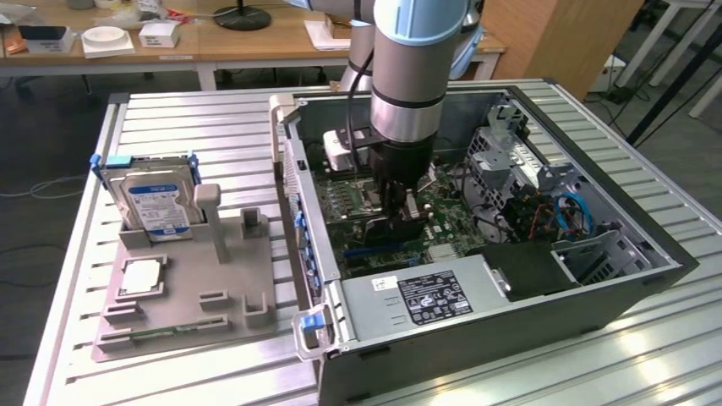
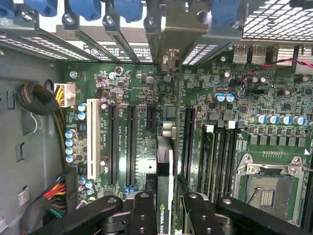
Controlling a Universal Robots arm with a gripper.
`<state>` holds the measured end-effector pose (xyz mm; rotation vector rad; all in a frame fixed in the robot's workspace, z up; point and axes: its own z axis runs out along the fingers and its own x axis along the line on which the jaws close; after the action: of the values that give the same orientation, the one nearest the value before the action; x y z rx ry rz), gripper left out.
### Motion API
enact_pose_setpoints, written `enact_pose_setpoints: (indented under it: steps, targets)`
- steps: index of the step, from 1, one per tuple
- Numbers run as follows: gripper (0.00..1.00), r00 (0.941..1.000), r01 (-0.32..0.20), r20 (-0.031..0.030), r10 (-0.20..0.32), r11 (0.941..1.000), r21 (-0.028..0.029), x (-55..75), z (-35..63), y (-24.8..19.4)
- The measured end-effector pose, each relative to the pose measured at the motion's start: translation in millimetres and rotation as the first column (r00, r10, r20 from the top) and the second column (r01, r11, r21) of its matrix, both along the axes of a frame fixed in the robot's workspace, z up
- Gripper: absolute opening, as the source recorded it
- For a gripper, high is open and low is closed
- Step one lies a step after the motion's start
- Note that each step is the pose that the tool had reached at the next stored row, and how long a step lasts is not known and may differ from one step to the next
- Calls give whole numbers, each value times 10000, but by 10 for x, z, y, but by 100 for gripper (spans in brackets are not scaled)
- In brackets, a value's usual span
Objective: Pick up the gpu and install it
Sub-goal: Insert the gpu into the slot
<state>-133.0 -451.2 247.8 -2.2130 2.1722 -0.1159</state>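
Note:
The gpu (image 2: 164,166) is a slim black card seen edge-on, standing upright over the green motherboard (image 2: 122,98) between two long black slots. Its metal bracket (image 2: 168,44) reaches the rear slot openings of the case. My gripper (image 2: 165,218) is shut on the card's upper edge, with a black finger (image 2: 142,210) on each side. In the exterior view my gripper (image 1: 395,211) reaches straight down into the open computer case (image 1: 631,279), with the gpu (image 1: 390,233) below it. I cannot tell whether the card sits fully in a slot.
Cable bundles (image 2: 44,103) and the empty processor socket (image 2: 266,188) flank the slots. Beside the case, at the exterior view's left, a grey stand (image 1: 226,279) carries a hard drive (image 1: 152,203), a processor chip (image 1: 141,277) and a green memory stick (image 1: 147,337).

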Motion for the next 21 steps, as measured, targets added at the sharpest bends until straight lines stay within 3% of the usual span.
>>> enact_pose_setpoints:
  steps: [21]
  targets:
    - [26,10000,1,26,-1,10000,-4,0,-58,15]
